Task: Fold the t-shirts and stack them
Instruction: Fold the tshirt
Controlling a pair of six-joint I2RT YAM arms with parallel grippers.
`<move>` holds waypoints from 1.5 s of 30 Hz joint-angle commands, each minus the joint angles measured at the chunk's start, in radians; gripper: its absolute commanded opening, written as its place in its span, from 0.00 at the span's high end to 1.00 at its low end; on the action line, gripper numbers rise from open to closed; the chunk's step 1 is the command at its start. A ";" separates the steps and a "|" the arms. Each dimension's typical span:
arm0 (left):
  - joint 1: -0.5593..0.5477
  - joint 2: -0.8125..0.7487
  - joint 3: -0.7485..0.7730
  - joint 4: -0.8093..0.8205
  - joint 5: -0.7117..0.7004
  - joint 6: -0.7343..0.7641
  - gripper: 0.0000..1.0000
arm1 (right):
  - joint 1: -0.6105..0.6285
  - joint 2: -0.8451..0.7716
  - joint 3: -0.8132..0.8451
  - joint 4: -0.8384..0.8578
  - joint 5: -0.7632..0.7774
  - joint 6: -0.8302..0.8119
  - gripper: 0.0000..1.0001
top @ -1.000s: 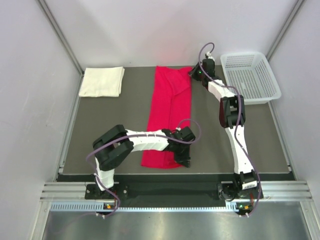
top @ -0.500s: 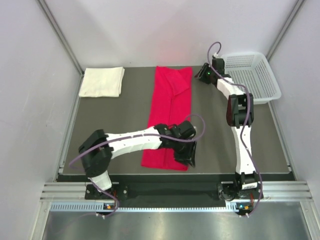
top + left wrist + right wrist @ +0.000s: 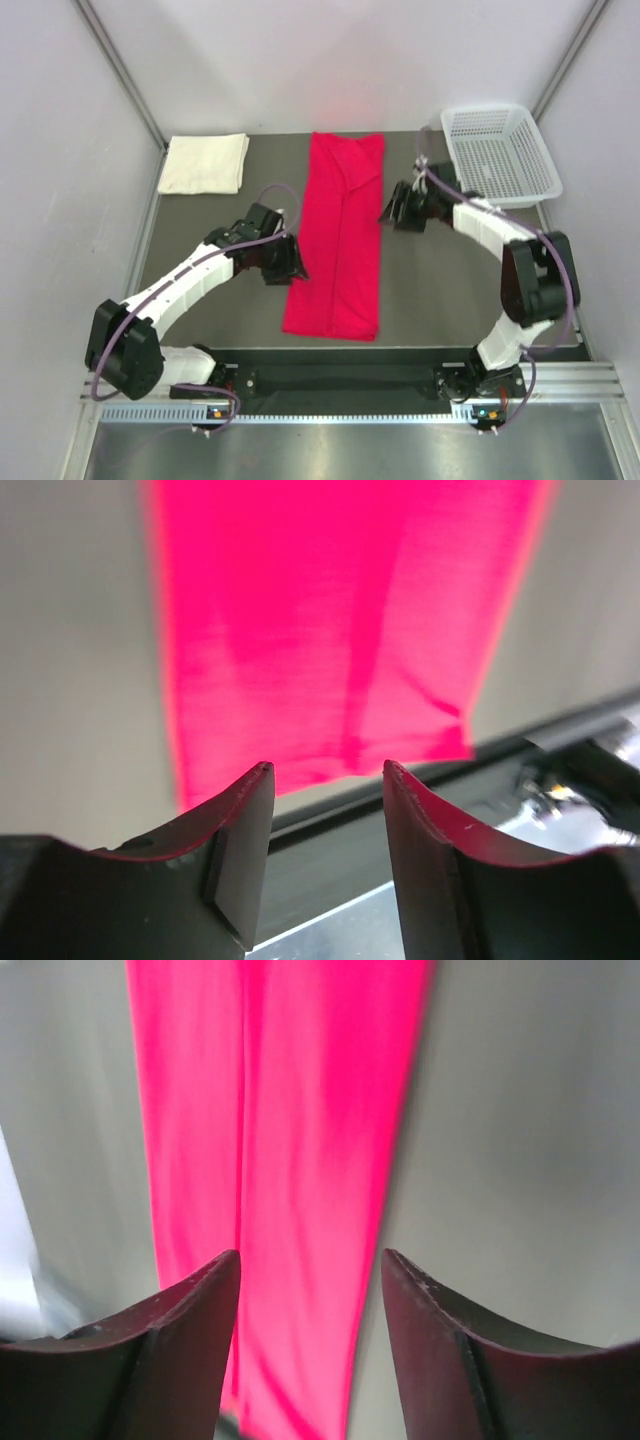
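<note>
The red t-shirt (image 3: 340, 240) is lying folded into 1 long narrow strip at the middle of the table (image 3: 440, 290), running from 12 o'clock down to 6 o'clock, with its near hem lying close to the table's front edge. The cream-white t-shirt (image 3: 205, 163) is sitting as a folded square at 10 o'clock, well apart from the red one. A white mesh basket (image 3: 487, 107) is standing at 2 o'clock.

The left gripper (image 3: 288, 264) is hanging at the strip's 9 o'clock edge. In its wrist view its 2 fingers are standing spread with nothing between them, and the red cloth is showing past the tips. The right gripper (image 3: 393, 212) is hanging just beside the strip's 3 o'clock edge, somewhat farther up the table than the left one. Its fingers are likewise spread wide and pinching nothing. Neither gripper is touching the cloth.
</note>
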 commanded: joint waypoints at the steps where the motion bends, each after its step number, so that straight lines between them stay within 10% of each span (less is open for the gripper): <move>1: 0.096 -0.022 -0.077 -0.008 0.014 0.067 0.47 | 0.116 -0.192 -0.252 -0.019 -0.069 -0.001 0.41; 9: 0.205 0.084 -0.156 0.043 0.092 0.105 0.41 | 0.205 -0.614 -0.700 0.076 -0.198 0.142 0.32; 16: 0.224 0.158 -0.166 -0.008 0.088 0.153 0.41 | 0.211 -0.664 -0.978 0.369 -0.333 0.320 0.33; 34: 0.202 -0.022 -0.188 0.037 0.224 0.019 0.62 | 0.297 -0.679 -0.942 0.300 -0.255 0.322 0.63; 37: 0.146 -0.003 -0.202 0.130 0.263 -0.033 0.64 | 0.326 -0.602 -0.945 0.385 -0.301 0.334 0.83; 45: -0.048 0.139 -0.119 0.219 0.307 -0.053 0.66 | 0.446 -0.473 -0.952 0.553 -0.272 0.389 0.90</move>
